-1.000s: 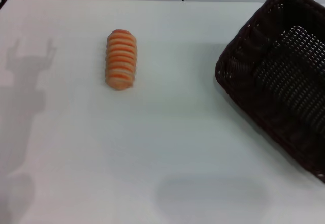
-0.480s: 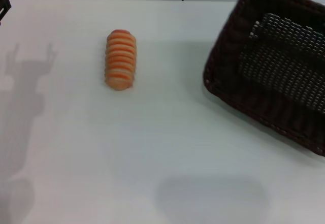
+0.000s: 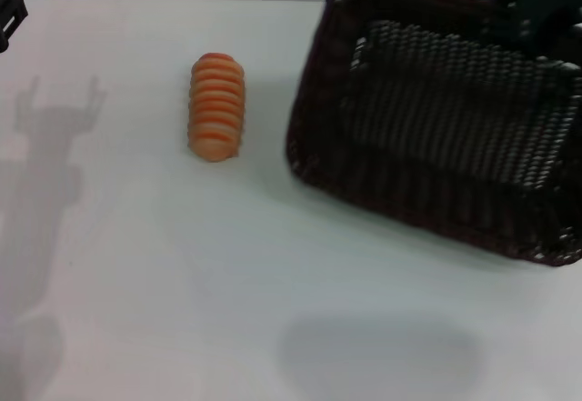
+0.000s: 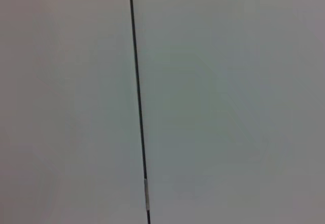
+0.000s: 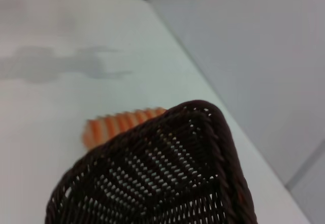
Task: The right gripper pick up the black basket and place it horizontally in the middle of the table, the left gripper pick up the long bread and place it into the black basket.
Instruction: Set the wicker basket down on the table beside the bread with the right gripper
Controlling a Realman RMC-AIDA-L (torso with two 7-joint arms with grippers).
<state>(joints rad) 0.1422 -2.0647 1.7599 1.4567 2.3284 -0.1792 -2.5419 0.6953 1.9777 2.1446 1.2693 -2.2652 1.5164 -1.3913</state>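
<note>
One black basket (image 3: 436, 128) tilted above the table (image 3: 182, 265), clasped at its far rim by the right gripper (image 3: 536, 5), beside one long bread (image 3: 216, 105); left gripper (image 3: 9, 15) grip unclear.

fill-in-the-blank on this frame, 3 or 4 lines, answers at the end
1. The long bread lies on the white ____.
2. The black basket is to the bread's ____ in the head view.
3. The right end effector is at the basket's ____ rim.
4. The left end effector shows at the view's ____ edge.

Answers: table; right; far; left
</note>
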